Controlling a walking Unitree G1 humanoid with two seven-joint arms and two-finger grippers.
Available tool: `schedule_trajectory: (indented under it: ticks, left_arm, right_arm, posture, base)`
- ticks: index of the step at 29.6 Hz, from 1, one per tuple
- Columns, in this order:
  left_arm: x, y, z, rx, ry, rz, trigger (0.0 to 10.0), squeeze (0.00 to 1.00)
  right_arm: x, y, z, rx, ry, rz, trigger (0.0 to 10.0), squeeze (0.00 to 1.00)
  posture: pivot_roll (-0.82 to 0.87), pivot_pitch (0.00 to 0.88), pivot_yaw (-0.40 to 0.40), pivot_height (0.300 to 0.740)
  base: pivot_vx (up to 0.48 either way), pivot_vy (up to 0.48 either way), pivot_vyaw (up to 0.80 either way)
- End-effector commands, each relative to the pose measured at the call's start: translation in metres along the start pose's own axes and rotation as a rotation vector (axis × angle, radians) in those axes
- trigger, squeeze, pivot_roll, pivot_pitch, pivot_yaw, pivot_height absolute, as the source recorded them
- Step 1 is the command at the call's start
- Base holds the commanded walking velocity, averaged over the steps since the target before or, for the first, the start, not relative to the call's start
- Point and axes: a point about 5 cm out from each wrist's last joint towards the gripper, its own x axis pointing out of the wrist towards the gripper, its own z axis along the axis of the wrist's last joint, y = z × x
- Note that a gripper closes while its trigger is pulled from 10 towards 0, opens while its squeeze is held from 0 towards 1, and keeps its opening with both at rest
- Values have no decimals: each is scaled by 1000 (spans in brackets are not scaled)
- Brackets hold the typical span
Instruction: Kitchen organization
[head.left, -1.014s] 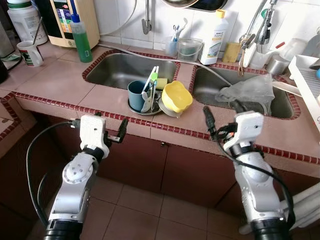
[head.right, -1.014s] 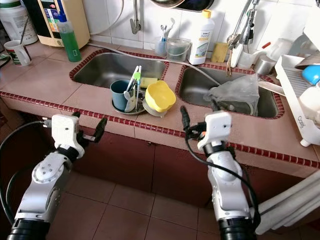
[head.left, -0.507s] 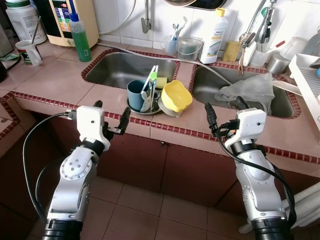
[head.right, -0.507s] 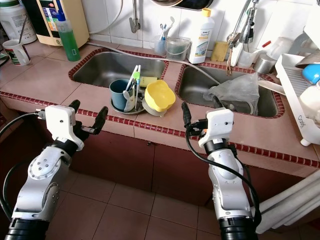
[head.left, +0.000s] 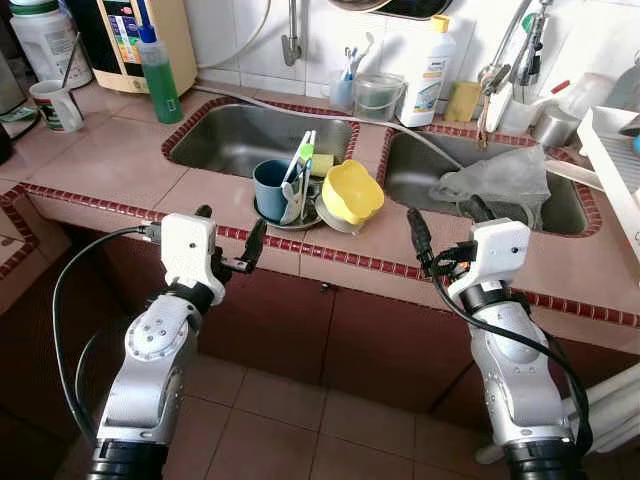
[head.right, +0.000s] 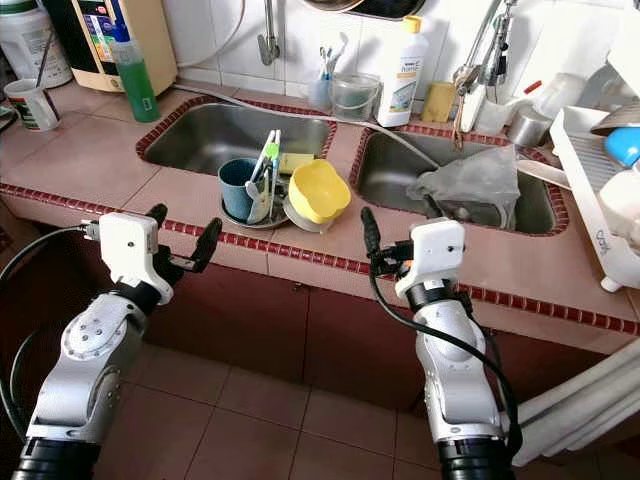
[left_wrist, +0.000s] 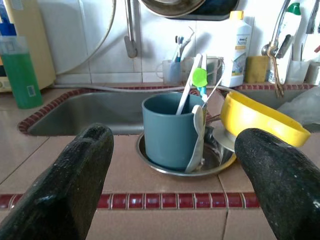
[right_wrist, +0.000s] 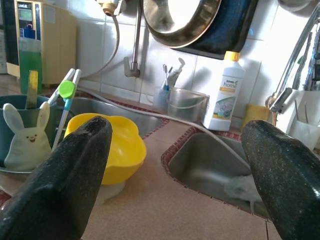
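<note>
Our left gripper (head.left: 229, 236) hovers at the front edge of the table (head.left: 110, 160), its jaws spread wide and holding nothing. Straight ahead of those jaws, well apart from them, we see a blue cup (left_wrist: 170, 130) standing in a shallow metal dish (left_wrist: 220, 161), with a pair of chopsticks leaning out of it. A yellow bowl (left_wrist: 260, 120) sits just beside the cup, tilted.

Our right gripper (head.right: 395, 228) hangs over the table edge too, jaws wide and empty. Ahead of them the yellow bowl lies to one side, and a sink (right_wrist: 200, 165) with a crumpled plastic bag (head.left: 500, 180) lies to the other. A white bottle (right_wrist: 224, 92) stands by the tiled wall beyond.
</note>
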Motion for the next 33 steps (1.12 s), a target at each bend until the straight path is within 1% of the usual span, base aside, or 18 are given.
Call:
schedule_trajectory:
  ticks: [1, 18, 19, 23, 24, 29, 33]
  left_arm:
    - [0, -2, 4, 4, -10, -20, 10000, 0]
    - [2, -4, 4, -16, -11, -25, 10000, 0]
    - [1, -6, 6, -41, -35, -37, 10000, 0]
    - [0, -7, 8, -43, -46, -31, 10000, 0]
    - [-1, -7, 8, -58, -51, -34, 10000, 0]
    - [-1, -6, 8, -43, -50, -25, 10000, 0]
    - [-2, -7, 8, -27, -45, -39, 10000, 0]
  right_arm:
    - [1, 0, 5, -7, -15, 0, 10000, 0]
    - [1, 1, 4, -8, -8, 18, 10000, 0]
    - [1, 1, 4, -12, -7, 21, 10000, 0]
    - [1, 1, 3, -14, -5, 24, 10000, 0]
    - [0, 2, 3, -14, -4, 25, 10000, 0]
    - [0, 2, 3, -15, -2, 31, 10000, 0]
    - [-1, 2, 3, -17, 1, 35, 10000, 0]
  posture:
    - [-21, 48, -6, 740]
    - [-21, 43, -11, 740]
    - [-21, 42, -12, 740]
    - [-20, 42, -14, 740]
    - [-21, 41, -14, 740]
    - [-21, 38, -16, 740]
    - [-20, 39, -17, 740]
  base:
    - [304, 0, 0]
    - [396, 0, 0]
    - [0, 0, 0]
    - [0, 0, 0]
    - [0, 0, 0]
    - [0, 0, 0]
    - [0, 0, 0]
